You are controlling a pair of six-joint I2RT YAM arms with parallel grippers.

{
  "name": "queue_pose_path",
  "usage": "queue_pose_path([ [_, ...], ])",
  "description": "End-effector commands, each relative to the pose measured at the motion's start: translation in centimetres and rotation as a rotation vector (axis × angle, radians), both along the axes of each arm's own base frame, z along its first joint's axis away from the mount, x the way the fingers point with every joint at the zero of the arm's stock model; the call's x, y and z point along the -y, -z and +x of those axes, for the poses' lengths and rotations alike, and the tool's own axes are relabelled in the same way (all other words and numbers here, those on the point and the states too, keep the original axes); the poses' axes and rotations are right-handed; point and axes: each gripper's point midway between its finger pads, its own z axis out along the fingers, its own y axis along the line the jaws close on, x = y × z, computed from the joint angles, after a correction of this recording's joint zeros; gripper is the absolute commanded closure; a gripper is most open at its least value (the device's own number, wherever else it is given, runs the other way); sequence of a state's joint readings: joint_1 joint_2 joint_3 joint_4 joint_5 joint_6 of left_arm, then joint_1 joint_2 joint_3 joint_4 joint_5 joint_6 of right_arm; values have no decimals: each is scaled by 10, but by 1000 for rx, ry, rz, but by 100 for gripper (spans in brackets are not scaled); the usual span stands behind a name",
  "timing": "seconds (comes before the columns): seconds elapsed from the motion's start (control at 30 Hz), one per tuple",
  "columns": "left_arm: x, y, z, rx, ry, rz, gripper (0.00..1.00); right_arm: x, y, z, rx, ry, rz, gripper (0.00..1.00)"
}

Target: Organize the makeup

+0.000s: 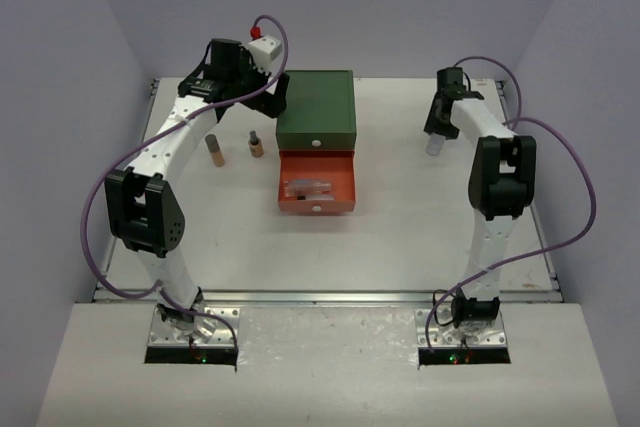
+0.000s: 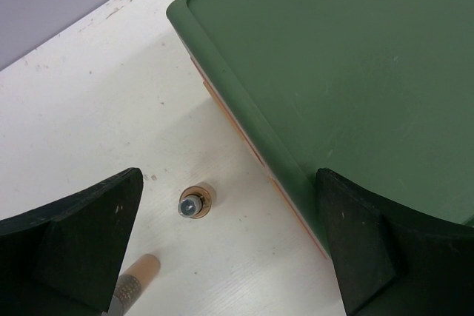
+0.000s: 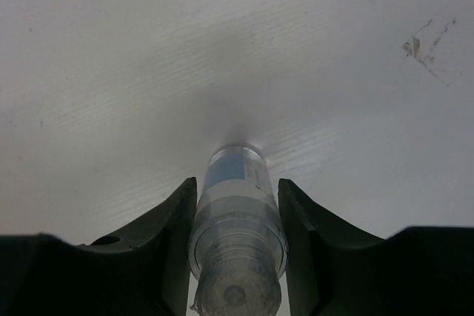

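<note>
The job looks to be in its early part, with most of it left; the orange drawer (image 1: 317,197) of the green plastic drawer box (image 1: 316,107) stands pulled out toward the arms, and a few pale, clear items (image 1: 308,185) lie inside it, so some of the makeup is already stored.

The right gripper (image 3: 237,183) is pinching the small clear plastic bottle (image 3: 237,212), its two dark fingers pressed against the bottle's sides; this bottle stands upright on the white table (image 1: 400,237), far on the right side and well apart from the box; my reading is that it is being picked up and has the open drawer to reach.

The left gripper (image 2: 228,183) hangs spread wide and holds nothing; it hovers above the table at the left edge of the green box, near the back.

Two pieces wait on the table left of the box, both upright: a peach tube with a grey cap (image 1: 213,150) and, just beside it and closer to the box, a small amber bottle with a dark cap (image 2: 196,202); neither is touched by a finger.

Counted: one clear bottle in the right gripper's grasp; one peach tube; one amber bottle; one drawer box with one drawer open; the drawer's contents are too small and glassy to count surely, perhaps two; so at least three pieces are not yet put away, and the drawer is not yet shut.
</note>
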State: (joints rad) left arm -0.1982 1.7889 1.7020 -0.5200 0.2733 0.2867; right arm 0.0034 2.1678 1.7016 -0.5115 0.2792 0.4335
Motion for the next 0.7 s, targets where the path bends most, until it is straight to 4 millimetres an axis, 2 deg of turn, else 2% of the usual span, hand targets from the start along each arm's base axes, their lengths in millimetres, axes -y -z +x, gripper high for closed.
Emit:
queue_pose_path([
  [0.0,8,-26,7,70,15,-15,0,-3,-69,-6,132,-51,-38,88],
  [0.1,8,-26,6,69,17,-17,0,-23,-114,-16,238,-146,-19,91],
  [0.17,8,-27,6,72,18,-15,0,-46,-145,-28,317,-239,9,92],
  [0.2,8,-27,5,74,18,-14,0,-64,-176,-37,405,-315,26,94],
  [0.23,8,-28,5,75,19,-14,0,-83,-221,-49,540,-403,39,95],
  [0.27,8,-28,5,75,19,-15,0,-99,-242,-62,617,-472,48,96],
  [0.3,8,-28,4,75,20,-16,0,-110,-241,-70,632,-507,64,97],
  [0.33,8,-28,4,71,22,-20,0,-131,-287,-91,794,-601,97,98],
  [0.37,9,-27,4,69,23,-21,0,-150,-299,-106,849,-673,142,99],
  [0.4,9,-26,3,67,23,-21,0,-168,-306,-121,887,-743,189,100],
  [0.47,8,-24,4,65,18,-18,0,-215,-303,-150,896,-903,294,100],
  [0.53,7,-22,4,62,15,-16,0,-249,-301,-169,892,-1007,357,100],
  [0.6,7,-22,4,62,12,-14,0,-303,-280,-195,834,-1172,456,100],
  [0.67,7,-23,3,62,12,-17,0,-335,-267,-206,805,-1239,494,99],
])
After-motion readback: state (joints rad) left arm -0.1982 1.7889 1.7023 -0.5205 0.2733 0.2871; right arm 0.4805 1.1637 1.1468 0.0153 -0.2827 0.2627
